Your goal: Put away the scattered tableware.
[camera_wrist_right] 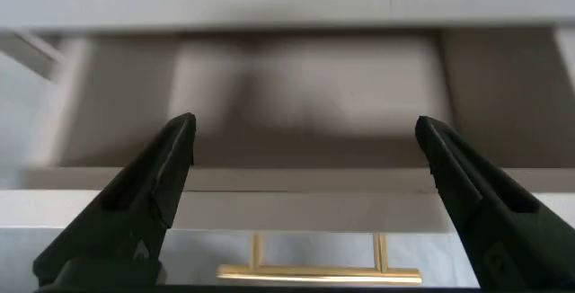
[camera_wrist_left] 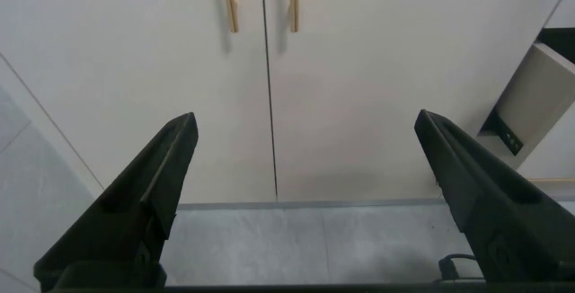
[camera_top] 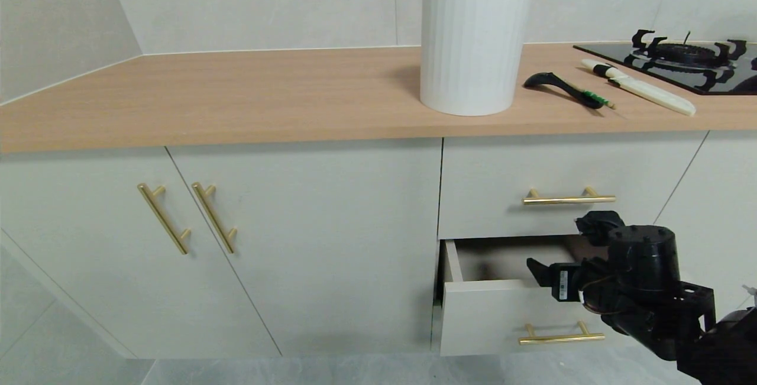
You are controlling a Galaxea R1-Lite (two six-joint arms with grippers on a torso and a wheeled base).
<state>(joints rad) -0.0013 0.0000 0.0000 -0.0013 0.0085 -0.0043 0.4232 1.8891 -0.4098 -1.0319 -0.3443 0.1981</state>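
The scattered tableware lies on the wooden countertop (camera_top: pixel 236 95), over at the right end: a black utensil with a green-banded handle (camera_top: pixel 568 90), which looks like a spoon or small ladle though I can't be sure from here, and just beside it a white knife (camera_top: pixel 641 88) with a dark band near its handle. Both sit between a tall white ribbed container (camera_top: pixel 470 36) and the black gas hob (camera_top: pixel 680 57), the knife nearer the hob. Below them the upper drawer (camera_top: pixel 502 190) is closed and the lower drawer (camera_top: pixel 491 314) is pulled out, its gold handle facing the room. The right gripper (camera_wrist_right: pixel 305 140) hangs low in front of that open drawer, above its front panel, with its two fingers spread wide and nothing between them. The left gripper (camera_wrist_left: pixel 305 149) is also spread wide and holds nothing; it points at the bottom of the double cabinet doors (camera_wrist_left: pixel 269 77), close to the floor.
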